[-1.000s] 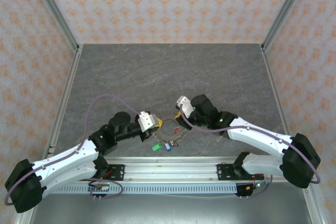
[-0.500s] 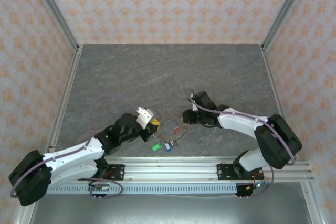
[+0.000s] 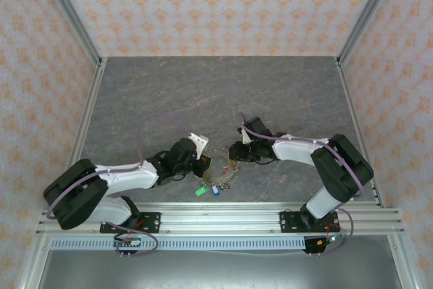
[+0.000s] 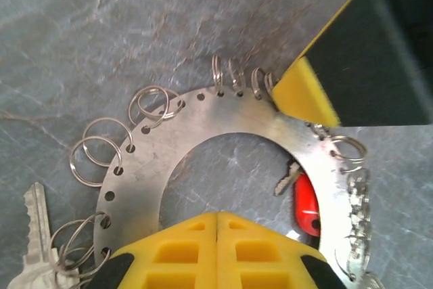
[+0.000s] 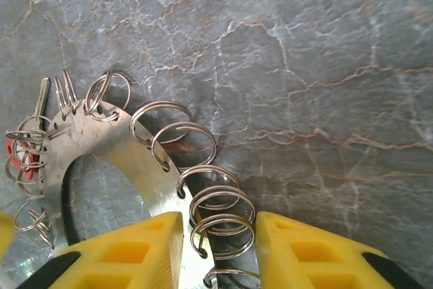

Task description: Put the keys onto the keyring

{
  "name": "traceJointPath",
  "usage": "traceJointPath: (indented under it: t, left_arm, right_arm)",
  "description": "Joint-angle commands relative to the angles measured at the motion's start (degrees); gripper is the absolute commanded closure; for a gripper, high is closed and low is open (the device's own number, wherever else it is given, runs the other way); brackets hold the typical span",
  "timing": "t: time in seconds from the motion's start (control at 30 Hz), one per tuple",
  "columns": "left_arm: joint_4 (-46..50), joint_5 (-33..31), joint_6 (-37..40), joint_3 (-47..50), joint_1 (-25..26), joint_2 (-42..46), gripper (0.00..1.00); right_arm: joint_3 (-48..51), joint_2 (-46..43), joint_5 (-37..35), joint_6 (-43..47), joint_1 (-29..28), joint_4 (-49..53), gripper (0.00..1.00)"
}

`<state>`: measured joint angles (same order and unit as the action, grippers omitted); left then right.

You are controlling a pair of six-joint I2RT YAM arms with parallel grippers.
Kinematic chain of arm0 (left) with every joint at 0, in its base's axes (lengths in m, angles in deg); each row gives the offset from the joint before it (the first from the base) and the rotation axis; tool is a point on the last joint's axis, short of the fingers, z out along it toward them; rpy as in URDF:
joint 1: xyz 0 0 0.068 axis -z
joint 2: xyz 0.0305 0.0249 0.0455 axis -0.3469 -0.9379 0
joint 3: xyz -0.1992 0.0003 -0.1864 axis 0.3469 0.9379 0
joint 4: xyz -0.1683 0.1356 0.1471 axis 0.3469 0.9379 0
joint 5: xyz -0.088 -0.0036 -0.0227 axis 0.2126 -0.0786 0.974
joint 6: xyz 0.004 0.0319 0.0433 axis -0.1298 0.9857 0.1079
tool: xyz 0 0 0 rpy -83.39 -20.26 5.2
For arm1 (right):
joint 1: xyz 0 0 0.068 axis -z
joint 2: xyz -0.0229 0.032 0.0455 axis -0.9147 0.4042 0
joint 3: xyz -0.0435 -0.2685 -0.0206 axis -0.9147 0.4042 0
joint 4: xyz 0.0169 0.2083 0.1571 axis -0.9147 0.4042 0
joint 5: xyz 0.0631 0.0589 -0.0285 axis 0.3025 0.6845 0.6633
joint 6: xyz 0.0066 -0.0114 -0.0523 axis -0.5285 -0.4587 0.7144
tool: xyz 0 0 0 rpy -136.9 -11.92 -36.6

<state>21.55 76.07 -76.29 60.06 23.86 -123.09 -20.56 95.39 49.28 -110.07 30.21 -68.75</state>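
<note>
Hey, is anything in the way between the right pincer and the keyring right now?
Nothing visible. The right pincer is open, straddling the keyring at its rim, small split rings in the gap.

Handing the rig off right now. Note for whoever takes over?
Grippers: left gripper shut, sitting over the left rim of the keyring; right gripper open, straddling split rings on its right rim.
Keys: silver key seems hung on a split ring; red tag inside the ring; green tag and blue tag by its near edge, attachment unclear.
Done: some keys apparently on.
Left: check and thread the rest.
</note>
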Motion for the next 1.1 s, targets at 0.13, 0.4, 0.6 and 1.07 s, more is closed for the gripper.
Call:
traceJointPath:
  t: [0.13, 0.4, 0.6, 1.07]
  left_arm:
    - [-4.9, -0.3, -6.42, -0.83, 0.28, -7.72, 1.0]
    - [-9.27, -0.45, -9.89, 0.53, 0.48, -11.33, 1.0]
    - [-9.56, -0.66, -9.95, 0.37, 0.55, -10.24, 1.0]
    - [-9.33, 1.18, -6.57, 1.71, 0.97, 1.52, 0.8]
  right_arm:
    - [2.43, 0.57, 3.87, -0.94, -0.4, -3.6, 0.67]
    - [2.65, 1.67, 5.77, -1.29, -0.32, -6.91, 0.7]
    - [4.45, -2.01, 5.85, -1.91, -0.27, -11.18, 0.89]
    - [4.37, -10.11, 3.15, -2.51, -0.27, -9.11, 1.0]
